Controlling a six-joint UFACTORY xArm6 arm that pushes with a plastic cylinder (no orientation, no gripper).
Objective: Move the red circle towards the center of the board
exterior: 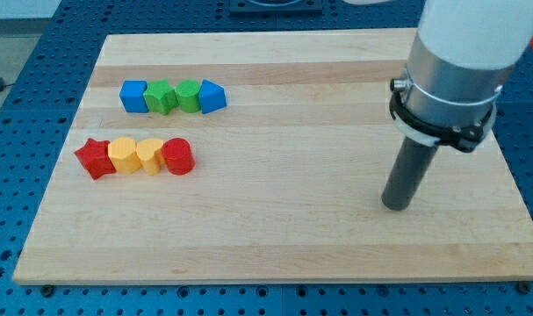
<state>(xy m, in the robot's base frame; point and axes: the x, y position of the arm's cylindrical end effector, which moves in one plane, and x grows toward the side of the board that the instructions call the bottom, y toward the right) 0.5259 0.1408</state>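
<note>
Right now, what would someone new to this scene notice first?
The big arm with its dark rod at the view's right, my tip resting on the wooden board, far from every block. At the left sit two neat rows; the red circle ends the lower one.

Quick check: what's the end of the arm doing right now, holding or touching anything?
My tip: a bare rod with no jaws, holding nothing, touching no block, far to the view's right of the red circle block.

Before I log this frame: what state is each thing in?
my tip: on the board, far right of all blocks
red circle: touching the yellow block
red star: left end of the lower row
upper row: blue, green, green, blue, packed together
</note>
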